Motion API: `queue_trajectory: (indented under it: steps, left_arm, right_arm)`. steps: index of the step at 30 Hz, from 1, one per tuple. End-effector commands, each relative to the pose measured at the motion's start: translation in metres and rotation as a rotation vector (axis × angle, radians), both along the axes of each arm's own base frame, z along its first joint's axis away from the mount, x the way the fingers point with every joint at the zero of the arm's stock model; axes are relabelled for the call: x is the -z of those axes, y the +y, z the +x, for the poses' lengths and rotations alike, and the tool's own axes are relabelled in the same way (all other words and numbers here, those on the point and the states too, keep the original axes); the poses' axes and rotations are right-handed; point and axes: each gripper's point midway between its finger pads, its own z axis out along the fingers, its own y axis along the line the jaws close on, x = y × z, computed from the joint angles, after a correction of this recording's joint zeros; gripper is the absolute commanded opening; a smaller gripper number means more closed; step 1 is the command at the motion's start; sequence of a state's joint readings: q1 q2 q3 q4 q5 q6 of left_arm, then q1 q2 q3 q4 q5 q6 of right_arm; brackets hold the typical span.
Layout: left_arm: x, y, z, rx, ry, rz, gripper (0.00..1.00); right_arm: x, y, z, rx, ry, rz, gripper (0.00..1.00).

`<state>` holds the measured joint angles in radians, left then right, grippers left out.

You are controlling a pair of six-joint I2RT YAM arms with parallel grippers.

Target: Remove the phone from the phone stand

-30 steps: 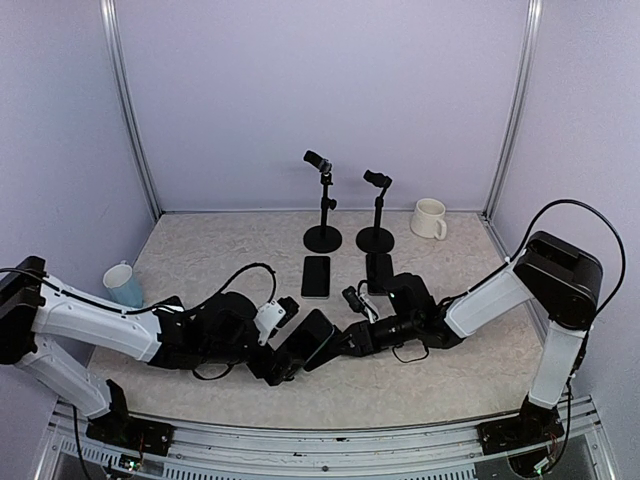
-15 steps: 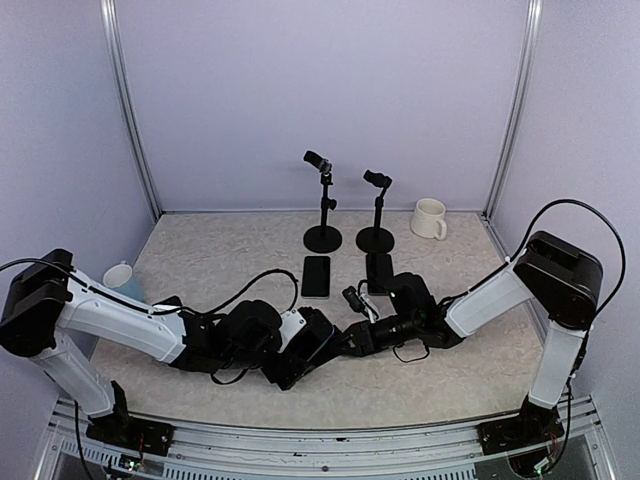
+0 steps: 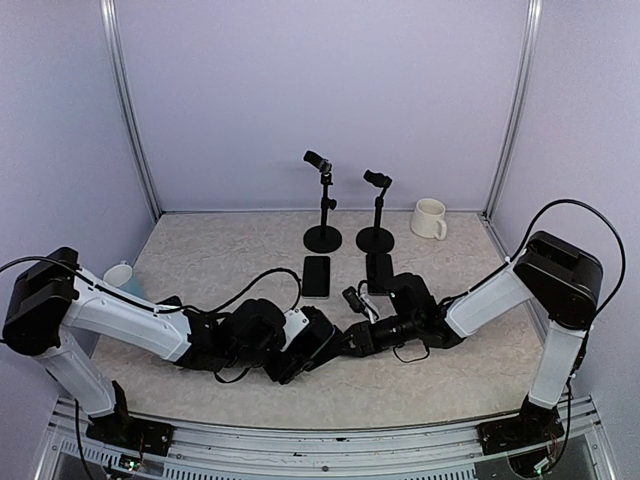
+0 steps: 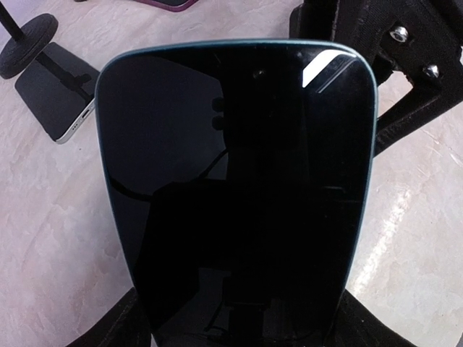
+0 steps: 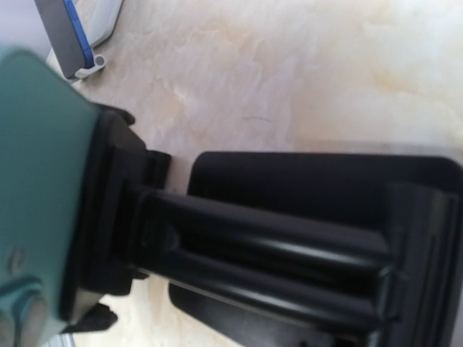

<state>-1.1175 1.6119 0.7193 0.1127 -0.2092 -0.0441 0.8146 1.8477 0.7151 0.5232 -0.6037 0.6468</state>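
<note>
The phone [image 3: 313, 338] has a dark screen and a teal case, and it sits tilted in the black phone stand [image 3: 345, 340] low over the table's near middle. In the left wrist view the phone [image 4: 239, 173] fills the frame. My left gripper [image 3: 297, 352] is shut on its lower end, a black finger [image 4: 119, 329] pressing each long edge. My right gripper [image 3: 368, 333] comes from the right and is shut on the phone stand [image 5: 268, 253], whose black stem and base plate fill the right wrist view. The phone's teal back [image 5: 40, 181] shows at the left of that view.
A second phone [image 3: 316, 276] lies flat on the table behind, also visible in the left wrist view [image 4: 56, 95]. Two black stands [image 3: 322, 205] [image 3: 376, 215] rise at the back. A white mug [image 3: 429, 218] sits back right and a blue cup [image 3: 120, 276] at the left.
My left arm has slid right to the phone and its jaws have come in from wide open onto the phone's edges. The right arm and the stand have not moved.
</note>
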Motion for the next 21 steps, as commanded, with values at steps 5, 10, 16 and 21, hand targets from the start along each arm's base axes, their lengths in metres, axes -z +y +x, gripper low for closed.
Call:
queue_trajectory:
  steps: [5, 10, 16, 21]
  left_arm:
    - [-0.043, -0.013, 0.005, 0.021, -0.053, -0.126, 0.52]
    - [-0.059, -0.015, 0.005, 0.021, -0.072, -0.176, 0.49]
    - [-0.083, -0.015, 0.012, -0.003, -0.078, -0.26, 0.45]
    - [-0.107, 0.004, 0.041, -0.119, -0.027, -0.375, 0.44]
  right_arm:
    - [0.009, -0.008, 0.003, 0.016, 0.009, -0.028, 0.4]
    - [0.009, -0.008, 0.002, 0.013, 0.009, -0.028, 0.4]
    - [0.005, -0.007, 0.002, 0.007, 0.002, -0.018, 0.41]
    - [-0.005, -0.006, 0.002, 0.003, -0.017, 0.003, 0.43]
